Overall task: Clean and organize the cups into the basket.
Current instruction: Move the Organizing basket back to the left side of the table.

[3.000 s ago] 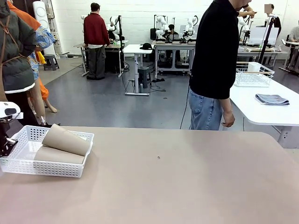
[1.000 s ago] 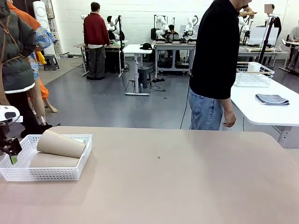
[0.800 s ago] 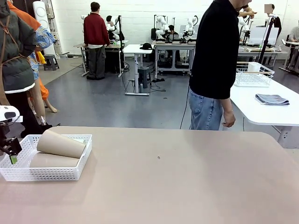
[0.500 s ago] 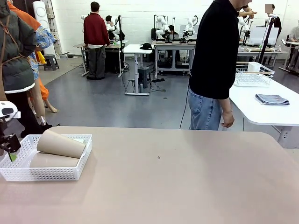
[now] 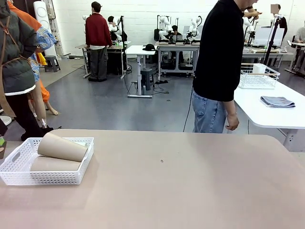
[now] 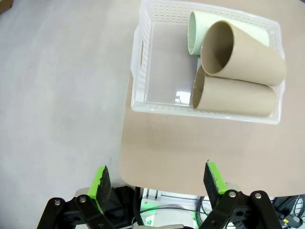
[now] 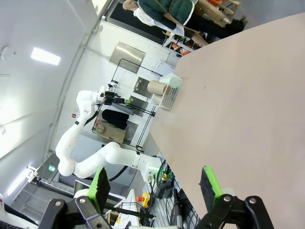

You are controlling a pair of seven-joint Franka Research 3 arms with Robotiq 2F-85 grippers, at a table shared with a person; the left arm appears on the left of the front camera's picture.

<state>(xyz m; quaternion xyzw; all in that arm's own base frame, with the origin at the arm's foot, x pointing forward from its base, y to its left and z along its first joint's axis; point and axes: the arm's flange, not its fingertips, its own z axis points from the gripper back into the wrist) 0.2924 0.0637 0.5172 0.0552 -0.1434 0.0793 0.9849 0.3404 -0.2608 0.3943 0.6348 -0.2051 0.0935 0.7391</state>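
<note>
The white lattice basket (image 6: 137, 71) sits at the table's left end, near the corner, and also shows in the front view (image 5: 52, 177). Three cups lie on their sides in it: a mint green one (image 6: 194, 33) at the back, a tan one (image 6: 248, 59) resting on top, and a second tan one (image 6: 238, 98) beneath. My left gripper (image 6: 157, 179) hovers open off the table's left edge, apart from the basket, with nothing between its fingers. One of its fingertips (image 5: 1, 142) peeks in at the front view's left edge. My right gripper (image 7: 155, 183) stands open and empty, high over the table.
A person in a black shirt (image 5: 219, 62) stands at the table's far side, hands down. The tan tabletop (image 5: 190, 181) stretches bare to the right of the basket. A white side table (image 5: 267, 112) holds a wire basket and a folded cloth.
The left gripper has drawn back leftward from the basket's end, almost out of the front view. The basket, shifted slightly three seconds ago, now lies still.
</note>
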